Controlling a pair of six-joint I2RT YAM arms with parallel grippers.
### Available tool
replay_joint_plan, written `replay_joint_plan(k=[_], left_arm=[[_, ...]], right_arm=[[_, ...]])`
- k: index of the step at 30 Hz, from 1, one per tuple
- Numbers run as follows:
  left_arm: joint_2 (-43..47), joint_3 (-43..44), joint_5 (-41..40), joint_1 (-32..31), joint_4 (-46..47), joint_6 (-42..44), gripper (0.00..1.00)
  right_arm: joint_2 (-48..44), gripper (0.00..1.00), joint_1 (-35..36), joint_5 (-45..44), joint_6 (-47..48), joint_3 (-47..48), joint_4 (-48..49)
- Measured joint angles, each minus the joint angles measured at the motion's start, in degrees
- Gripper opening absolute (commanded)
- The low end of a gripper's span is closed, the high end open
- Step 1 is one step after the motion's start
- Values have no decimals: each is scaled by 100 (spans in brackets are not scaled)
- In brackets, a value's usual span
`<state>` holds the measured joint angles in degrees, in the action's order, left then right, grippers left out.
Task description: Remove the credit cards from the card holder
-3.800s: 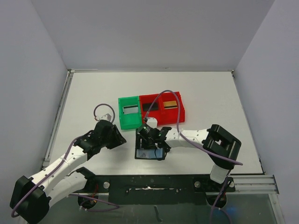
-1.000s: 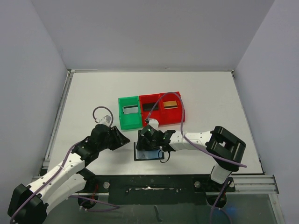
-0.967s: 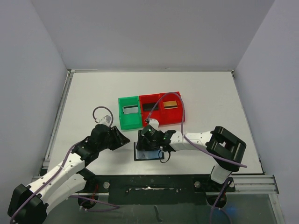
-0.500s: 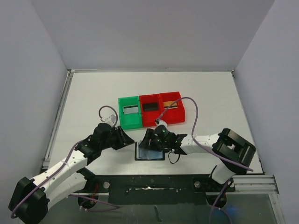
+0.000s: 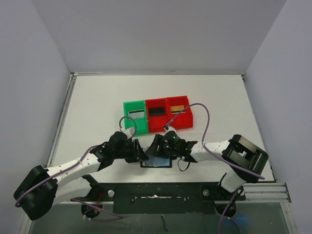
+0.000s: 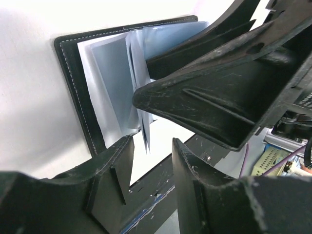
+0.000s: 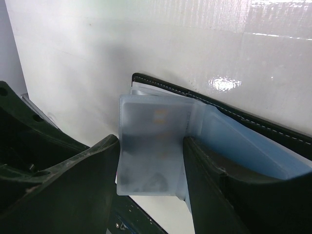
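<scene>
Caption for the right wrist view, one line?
Right gripper straddles a frosted sleeve of the open card holder.

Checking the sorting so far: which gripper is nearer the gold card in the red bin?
Right. The right gripper is at the card holder, near-left of the gold card; the left gripper is farther left still.

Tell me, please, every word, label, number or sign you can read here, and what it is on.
No text is legible in any view.
Frosted sleeve of the card holder: faint orange marks show through, too blurred to read.
Gold card, black card, silvery card: too small to show any print.
</scene>
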<state>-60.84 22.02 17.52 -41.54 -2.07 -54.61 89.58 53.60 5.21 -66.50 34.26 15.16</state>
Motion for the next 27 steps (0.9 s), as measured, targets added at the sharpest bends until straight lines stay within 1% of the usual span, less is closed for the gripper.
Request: replay_joint_plan(k=[4, 9, 12, 14, 18, 22, 27], left_arm=[[-87, -92, 28, -44, 85, -2, 32], [-201, -142, 79, -44, 341, -17, 24], [-315, -162, 107, -44, 514, -46, 22], [-407, -186, 144, -44, 662, -83, 20], [-564, -210, 188, -42, 844, -199, 20], [-612, -227, 201, -42, 951, -264, 24], [-645, -227, 201, -42, 935, -225, 26]], right_arm=[[0, 54, -2, 2, -4, -9, 22], [-11, 54, -2, 7, -9, -48, 90], [-20, 55, -9, 22, -11, -57, 105], [-35, 57, -33, 39, -9, -59, 105], [-111, 61, -46, 70, 4, -59, 50], [-243, 66, -81, 85, 92, -20, -162], [-424, 68, -81, -83, 232, 232, -649]])
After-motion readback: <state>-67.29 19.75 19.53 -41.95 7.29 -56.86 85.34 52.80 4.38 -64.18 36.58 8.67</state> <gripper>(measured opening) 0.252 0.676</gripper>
